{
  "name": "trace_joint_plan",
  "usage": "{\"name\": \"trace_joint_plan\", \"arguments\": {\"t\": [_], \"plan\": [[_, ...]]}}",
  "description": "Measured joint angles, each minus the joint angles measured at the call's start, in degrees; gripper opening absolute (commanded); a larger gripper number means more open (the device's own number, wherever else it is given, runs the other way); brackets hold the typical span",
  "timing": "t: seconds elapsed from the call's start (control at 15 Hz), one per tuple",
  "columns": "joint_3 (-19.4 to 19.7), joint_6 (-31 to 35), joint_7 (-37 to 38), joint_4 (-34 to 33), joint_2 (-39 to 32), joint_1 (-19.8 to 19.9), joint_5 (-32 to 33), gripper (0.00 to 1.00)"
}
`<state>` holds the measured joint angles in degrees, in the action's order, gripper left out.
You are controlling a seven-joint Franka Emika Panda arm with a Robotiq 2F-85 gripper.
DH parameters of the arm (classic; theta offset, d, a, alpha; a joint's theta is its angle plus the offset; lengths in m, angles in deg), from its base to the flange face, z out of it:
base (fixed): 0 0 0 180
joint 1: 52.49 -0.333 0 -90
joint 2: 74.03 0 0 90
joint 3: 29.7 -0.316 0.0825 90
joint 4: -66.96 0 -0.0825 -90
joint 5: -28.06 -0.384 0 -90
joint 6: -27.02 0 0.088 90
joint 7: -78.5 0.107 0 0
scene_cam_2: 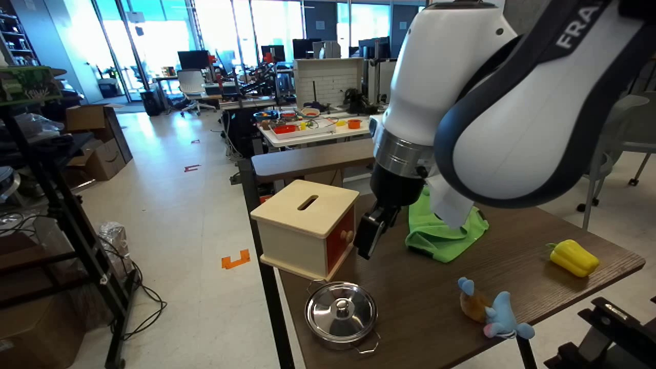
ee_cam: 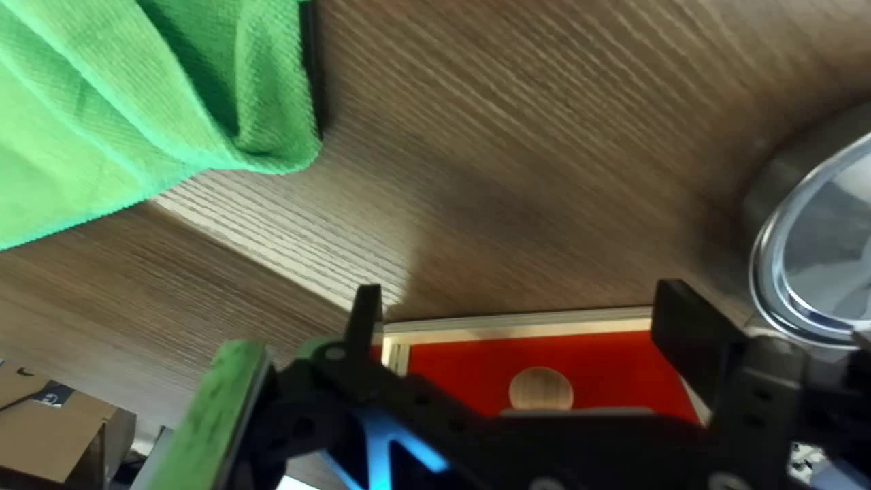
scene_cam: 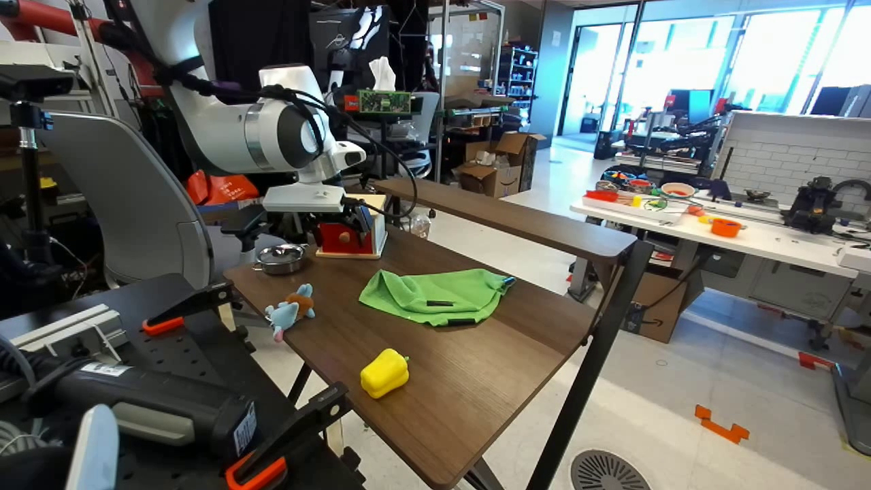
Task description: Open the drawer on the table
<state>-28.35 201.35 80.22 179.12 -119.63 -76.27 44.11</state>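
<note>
A: Your drawer [scene_cam_2: 302, 241], its knob [ee_cam: 541, 390] seemingly untouched, sits at one end of the table [scene_cam_2: 420, 307]. What threatens you?

B: Your gripper [ee_cam: 520, 298] hangs spread, holding nothing. Close off-centre and it may slip off; pull crookedly and you could drag the whole drawer; swing wide and you might clip the pot [scene_cam_2: 341, 313] beside it.

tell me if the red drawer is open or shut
Shut: in an exterior view, the red drawer sits inside the wooden box, its front not jutting past the edges.
</note>
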Motion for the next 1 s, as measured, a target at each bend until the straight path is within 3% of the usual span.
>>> {"name": "trace_joint_plan", "arguments": {"t": [0.47, 0.53, 0.6, 1.0], "plan": [[-3.72, 0.01, -0.34, -5.15, -3.72, 1.53, -2.40, 1.00], [-4.02, 0.01, -0.50, -5.74, -4.09, 1.89, -2.69, 0.75], [-4.27, 0.01, -0.71, -6.24, -4.42, 2.22, -2.87, 0.74], [-4.50, 0.01, -1.39, -7.97, -5.47, 2.97, -2.97, 0.27]]}}
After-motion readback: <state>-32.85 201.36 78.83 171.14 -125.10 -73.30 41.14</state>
